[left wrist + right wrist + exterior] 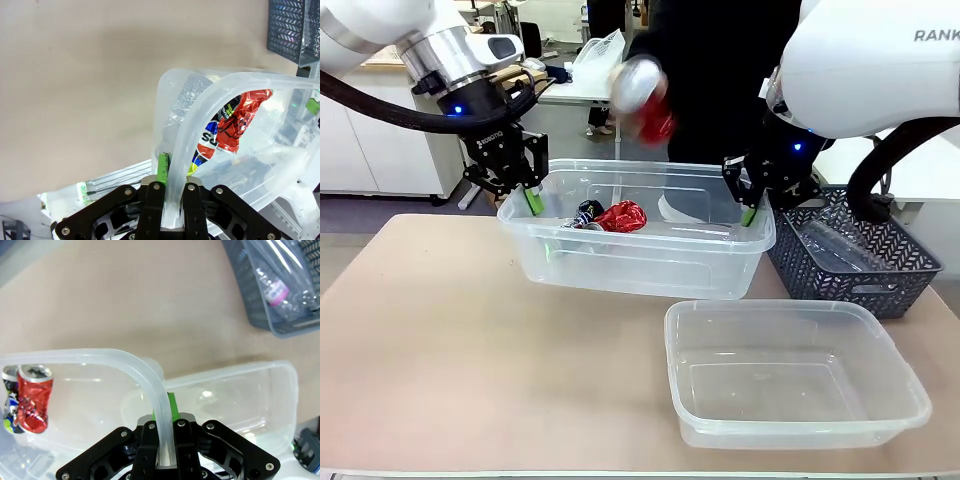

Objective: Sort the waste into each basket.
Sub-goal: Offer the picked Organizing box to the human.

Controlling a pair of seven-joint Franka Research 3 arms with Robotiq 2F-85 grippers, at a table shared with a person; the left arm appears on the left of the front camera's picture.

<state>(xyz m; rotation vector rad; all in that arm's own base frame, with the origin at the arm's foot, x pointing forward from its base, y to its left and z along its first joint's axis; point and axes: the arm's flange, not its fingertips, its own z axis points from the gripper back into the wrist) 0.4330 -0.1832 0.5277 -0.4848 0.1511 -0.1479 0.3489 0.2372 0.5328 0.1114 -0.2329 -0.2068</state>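
Clear tub [640,262], ends clamped by left tool [532,197] and right tool [750,212].

Tabletop: broad matte beige tabletop [440,330], smooth; runs under and in front of the left gripper [525,192] and the right gripper [752,208].
Cabinet: low white cabinet with flat panel doors [370,150], behind the left gripper and outboard of it.
Floor: grey-blue floor [380,212], a strip between cabinet and table's far edge, behind the left gripper.
Far desk: white desk [570,95], well behind, between the two grippers; clutter on it too small to tell.
Right surface: plain white flat surface [925,170], behind and outboard of the right gripper.
Frame: silver aluminium profile rail [115,177] along the table edge, just beside the left gripper.
Light: soft, even; broad faint shadows on the tabletop.
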